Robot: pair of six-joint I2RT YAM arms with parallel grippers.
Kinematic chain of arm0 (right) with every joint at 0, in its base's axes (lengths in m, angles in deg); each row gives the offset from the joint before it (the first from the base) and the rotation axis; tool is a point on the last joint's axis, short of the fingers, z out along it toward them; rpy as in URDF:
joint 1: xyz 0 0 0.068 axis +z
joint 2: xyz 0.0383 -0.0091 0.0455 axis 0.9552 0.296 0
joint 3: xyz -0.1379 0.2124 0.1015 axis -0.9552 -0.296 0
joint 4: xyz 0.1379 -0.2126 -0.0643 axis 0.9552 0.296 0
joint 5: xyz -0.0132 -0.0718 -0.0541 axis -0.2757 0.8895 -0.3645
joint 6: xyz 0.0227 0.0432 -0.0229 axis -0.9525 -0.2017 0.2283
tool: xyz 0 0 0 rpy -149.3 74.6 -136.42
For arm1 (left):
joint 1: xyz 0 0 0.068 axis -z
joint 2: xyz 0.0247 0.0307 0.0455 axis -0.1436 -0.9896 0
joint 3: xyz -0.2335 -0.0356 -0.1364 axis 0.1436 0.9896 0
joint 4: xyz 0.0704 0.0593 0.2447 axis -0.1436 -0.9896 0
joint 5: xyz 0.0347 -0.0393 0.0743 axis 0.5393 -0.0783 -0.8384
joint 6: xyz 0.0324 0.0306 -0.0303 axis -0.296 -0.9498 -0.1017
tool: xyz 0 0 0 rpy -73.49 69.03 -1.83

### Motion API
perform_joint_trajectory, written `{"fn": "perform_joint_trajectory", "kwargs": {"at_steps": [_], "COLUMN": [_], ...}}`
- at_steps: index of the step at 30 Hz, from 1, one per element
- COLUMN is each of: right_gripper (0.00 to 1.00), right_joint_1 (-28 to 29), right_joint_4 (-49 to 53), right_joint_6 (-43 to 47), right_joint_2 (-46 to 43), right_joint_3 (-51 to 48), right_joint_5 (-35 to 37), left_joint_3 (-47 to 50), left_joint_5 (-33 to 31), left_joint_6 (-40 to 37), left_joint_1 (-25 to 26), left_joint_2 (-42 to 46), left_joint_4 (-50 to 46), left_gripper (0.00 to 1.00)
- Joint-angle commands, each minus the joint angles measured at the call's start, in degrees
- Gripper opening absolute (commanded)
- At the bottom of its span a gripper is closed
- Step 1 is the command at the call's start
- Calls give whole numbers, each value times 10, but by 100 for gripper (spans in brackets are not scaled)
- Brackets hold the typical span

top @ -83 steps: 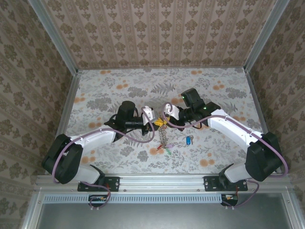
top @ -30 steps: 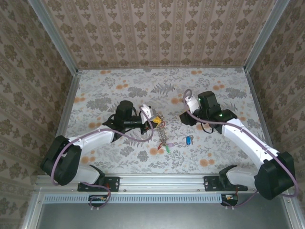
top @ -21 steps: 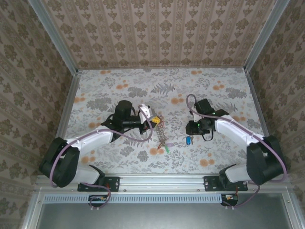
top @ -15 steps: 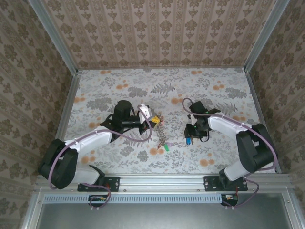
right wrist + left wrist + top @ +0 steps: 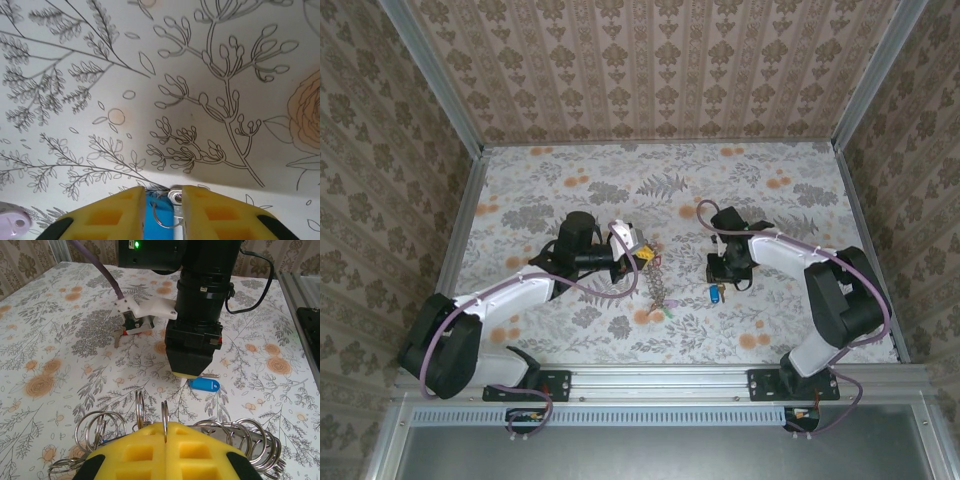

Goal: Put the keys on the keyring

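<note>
Keyring in the left grip, blue key under the right gripper.
Top view: the left gripper (image 5: pixel 638 255) holds the keyring (image 5: pixel 663 285), which trails toward the near edge; the right gripper (image 5: pixel 719 278) points down onto the blue-tagged key (image 5: pixel 717 294) lying on the table (image 5: pixel 570 170) near the keyring. Left wrist: yellow pads (image 5: pixel 200 455) clamped on a thin ring. Right wrist: jaws narrowly apart, blue tag between them — pinched or not, I cannot tell.

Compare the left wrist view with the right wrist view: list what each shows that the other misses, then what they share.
Left wrist: left gripper, jaws shut on the keyring, and the right gripper seen from outside. Right wrist: its jaws open either side of a small split ring. Shared: the blue-tagged key and the floral tabletop.
</note>
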Motion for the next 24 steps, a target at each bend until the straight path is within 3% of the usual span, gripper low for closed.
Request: {"fn": "perform_joint_trajectory", "kwargs": {"at_steps": [1,24], "right_gripper": [30,35], "right_joint_1": [4,6], "right_joint_4": [22,-34], "right_joint_6": [-15,-108], "right_joint_2": [-25,-14], "right_joint_3": [4,-43], "right_joint_5": [48,-39], "left_joint_3": [-8,-5], "left_joint_5": [6,10], "left_joint_6": [-13,-17], "left_joint_1": [-7,-12], "left_joint_2": [8,15], "left_joint_4": [12,2], "left_gripper": [0,0]}}
